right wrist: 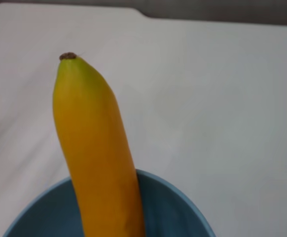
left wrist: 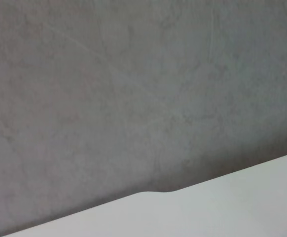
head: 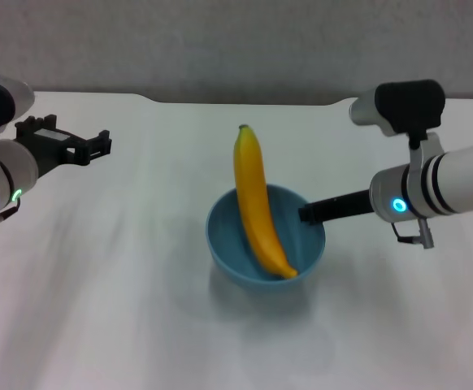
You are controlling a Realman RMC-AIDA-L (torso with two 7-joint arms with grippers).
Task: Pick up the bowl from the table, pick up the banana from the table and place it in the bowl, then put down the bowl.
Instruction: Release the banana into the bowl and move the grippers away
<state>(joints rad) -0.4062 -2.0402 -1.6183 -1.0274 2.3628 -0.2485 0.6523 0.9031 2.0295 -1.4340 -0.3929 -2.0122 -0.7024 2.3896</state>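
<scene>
While my right gripper point(head: 307, 214) reaches slanting down to the bowl point(head: 265, 236), its tip meets the rim on the right, though I cannot tell whether it pinches that rim. Just beyond it, the banana point(head: 258, 200) leans in the bowl, stem end jutting past the far rim over the table point(head: 98, 284). My left gripper point(head: 98, 146) hangs well off, apparently parted and empty.
</scene>
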